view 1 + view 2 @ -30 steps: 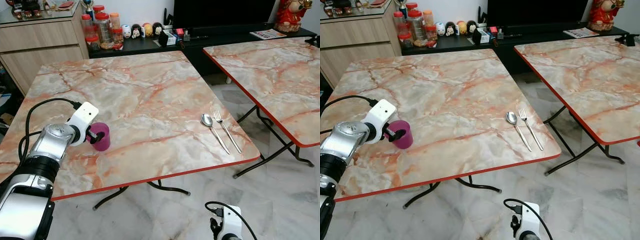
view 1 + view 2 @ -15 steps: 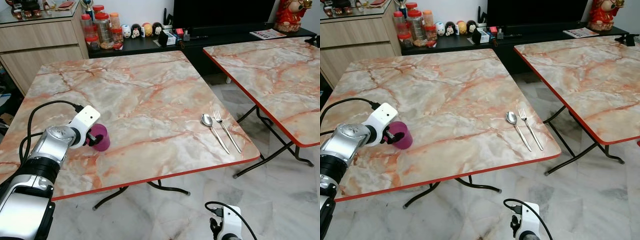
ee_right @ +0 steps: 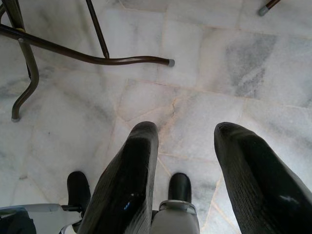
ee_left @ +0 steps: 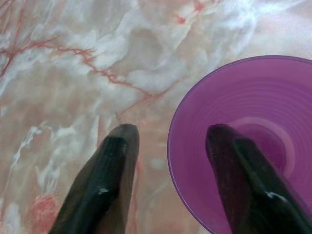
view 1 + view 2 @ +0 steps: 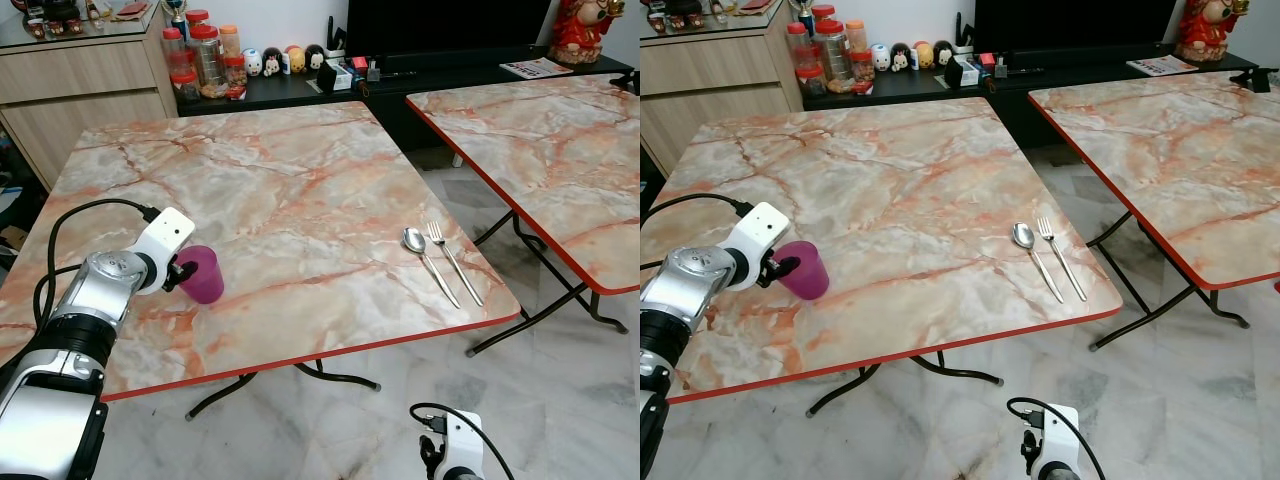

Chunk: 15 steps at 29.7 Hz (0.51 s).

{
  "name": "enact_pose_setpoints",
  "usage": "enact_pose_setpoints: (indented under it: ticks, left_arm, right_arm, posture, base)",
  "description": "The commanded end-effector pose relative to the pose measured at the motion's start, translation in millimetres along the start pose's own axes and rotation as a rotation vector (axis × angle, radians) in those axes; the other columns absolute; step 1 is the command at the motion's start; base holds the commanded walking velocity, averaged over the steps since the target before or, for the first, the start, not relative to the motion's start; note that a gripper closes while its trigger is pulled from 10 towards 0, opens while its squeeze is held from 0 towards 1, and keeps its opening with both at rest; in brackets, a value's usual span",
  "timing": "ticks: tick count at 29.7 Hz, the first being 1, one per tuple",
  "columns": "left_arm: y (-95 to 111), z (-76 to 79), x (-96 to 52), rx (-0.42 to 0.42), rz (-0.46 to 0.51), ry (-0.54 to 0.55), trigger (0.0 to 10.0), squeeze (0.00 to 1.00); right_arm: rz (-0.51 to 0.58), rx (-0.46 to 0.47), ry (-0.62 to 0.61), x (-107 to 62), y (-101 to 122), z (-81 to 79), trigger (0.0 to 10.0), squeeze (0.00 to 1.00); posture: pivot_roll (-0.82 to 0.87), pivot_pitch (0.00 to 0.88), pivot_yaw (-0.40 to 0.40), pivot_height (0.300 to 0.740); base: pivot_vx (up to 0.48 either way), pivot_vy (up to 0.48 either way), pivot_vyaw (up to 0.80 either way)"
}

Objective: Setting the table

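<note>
- Marble-patterned desk (image 5: pixel 290 190), red-edged, centre of frame; a second like it at upper right.
- Purple cup (image 5: pixel 203 274), upright, lower left of the desk near its front edge.
- Left hand (image 4: pixel 168 139), released: one finger (image 4: pixel 105 180) outside the cup's rim, the other inside.
- Spoon (image 5: pixel 425 258) and fork (image 5: pixel 452 258), side by side, lower right of the desk.
- Right hand (image 3: pixel 185 134), fingers parted, hanging over the marble floor (image 3: pixel 204 63).
</note>
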<state>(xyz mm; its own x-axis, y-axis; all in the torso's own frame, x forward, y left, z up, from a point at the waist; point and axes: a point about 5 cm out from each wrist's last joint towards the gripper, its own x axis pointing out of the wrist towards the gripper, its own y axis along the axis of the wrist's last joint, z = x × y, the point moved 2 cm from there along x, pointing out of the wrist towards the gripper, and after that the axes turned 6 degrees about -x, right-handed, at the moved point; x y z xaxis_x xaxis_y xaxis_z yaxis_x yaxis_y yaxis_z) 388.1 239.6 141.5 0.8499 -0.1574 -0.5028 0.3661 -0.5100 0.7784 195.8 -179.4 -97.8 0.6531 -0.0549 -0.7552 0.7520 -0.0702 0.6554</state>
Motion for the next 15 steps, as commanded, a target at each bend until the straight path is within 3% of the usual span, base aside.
enact_pose_setpoints:
  ticks: [1, 15]
  left_arm:
    - [-6, -1.0, -1.3, 0.004, -0.015, -0.012, 0.0, 0.0]
    - [-10, 9.5, 0.6, 0.024, -0.032, -0.071, 0.0, 0.0]
  right_arm:
    - [0.003, 0.006, -0.003, 0.6, 2, -0.5, 10.0, 0.0]
    - [0.003, 0.004, -0.003, 0.8, 3, 0.0, 10.0, 0.0]
  posture:
    - [0.03, 0.0, 0.008, 0.74]
    - [0.03, 0.0, 0.005, 0.74]
  base:
    - [0.0, 0.0, 0.0]
    - [0.0, 0.0, 0.0]
